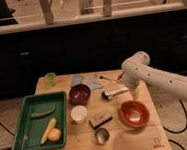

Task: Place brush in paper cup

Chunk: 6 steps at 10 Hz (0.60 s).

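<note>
The brush (pixel 114 93) lies flat on the wooden table (pixel 139 140), dark bristle head to the left, pale handle pointing right. My gripper (pixel 134 94) hangs from the white arm (pixel 158 80) and points down at the right end of the brush handle; I cannot tell whether it touches. The paper cup (pixel 79 113) stands upright to the left, in front of a dark maroon bowl (pixel 80 94), about a hand's length from the brush head.
An orange bowl (pixel 133 112) sits just in front of the gripper. A tan block (pixel 100 119) and a metal cup (pixel 101 136) stand near the front. A green tray (pixel 28 134) with food is at the left, a green cup (pixel 50 79) at the back left, and blue items (pixel 85 81) at the back.
</note>
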Each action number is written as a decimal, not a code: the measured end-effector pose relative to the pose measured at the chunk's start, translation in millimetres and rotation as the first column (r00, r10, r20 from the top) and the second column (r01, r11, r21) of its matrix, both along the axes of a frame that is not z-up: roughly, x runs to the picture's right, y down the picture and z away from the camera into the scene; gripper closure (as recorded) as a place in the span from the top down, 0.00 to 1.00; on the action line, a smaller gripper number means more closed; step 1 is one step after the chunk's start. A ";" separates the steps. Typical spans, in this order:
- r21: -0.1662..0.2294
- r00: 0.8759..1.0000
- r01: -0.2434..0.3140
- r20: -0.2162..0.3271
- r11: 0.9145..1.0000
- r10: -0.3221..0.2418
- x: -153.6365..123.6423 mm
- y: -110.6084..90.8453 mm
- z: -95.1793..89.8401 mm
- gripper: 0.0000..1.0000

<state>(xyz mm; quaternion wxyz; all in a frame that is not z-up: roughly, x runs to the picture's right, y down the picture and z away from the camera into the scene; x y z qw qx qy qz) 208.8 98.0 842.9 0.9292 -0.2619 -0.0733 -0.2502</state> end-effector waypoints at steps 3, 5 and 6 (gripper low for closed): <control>-0.007 1.000 0.008 0.014 1.000 -0.008 0.6 -0.5 6.1 0.80; -0.014 0.999 0.020 0.032 1.000 -0.019 -4.5 -2.0 14.3 0.80; -0.017 0.999 0.017 0.039 1.000 -0.017 -6.0 -2.2 16.6 0.80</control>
